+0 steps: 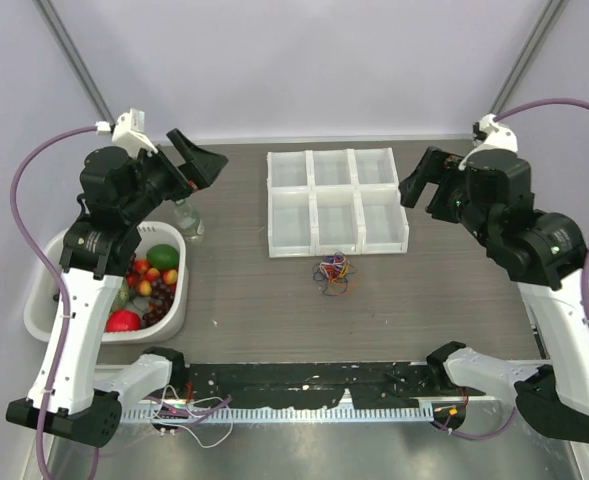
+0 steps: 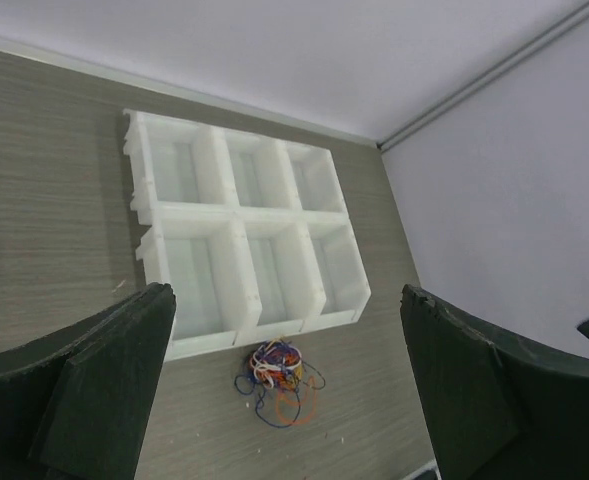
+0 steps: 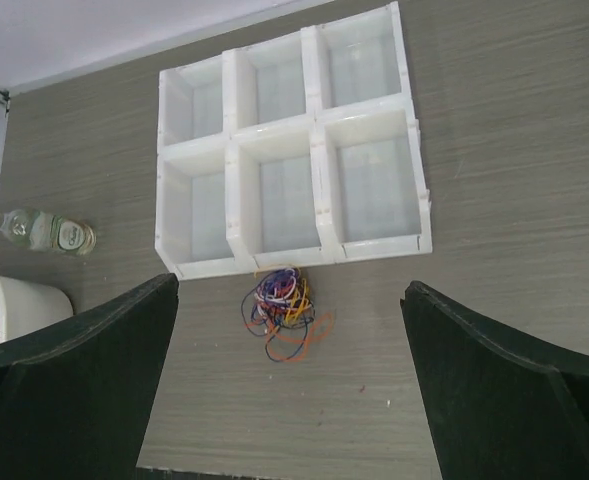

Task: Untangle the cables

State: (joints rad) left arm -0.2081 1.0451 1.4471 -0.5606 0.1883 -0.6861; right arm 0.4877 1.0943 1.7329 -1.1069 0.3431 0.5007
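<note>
The cables (image 1: 334, 271) lie as one small tangled ball of thin coloured strands (orange, blue-purple, white, yellow, black) on the table, just in front of the white tray. The tangle also shows in the left wrist view (image 2: 277, 375) and the right wrist view (image 3: 286, 308). My left gripper (image 1: 196, 160) is open and empty, held high at the back left, far from the tangle. My right gripper (image 1: 426, 187) is open and empty, held high at the back right, also far from the tangle.
A white six-compartment tray (image 1: 336, 201) stands at the back middle. A white basin of fruit (image 1: 152, 283) sits at the left, with a clear bottle (image 1: 186, 219) standing behind it. A black strip (image 1: 304, 385) runs along the near edge.
</note>
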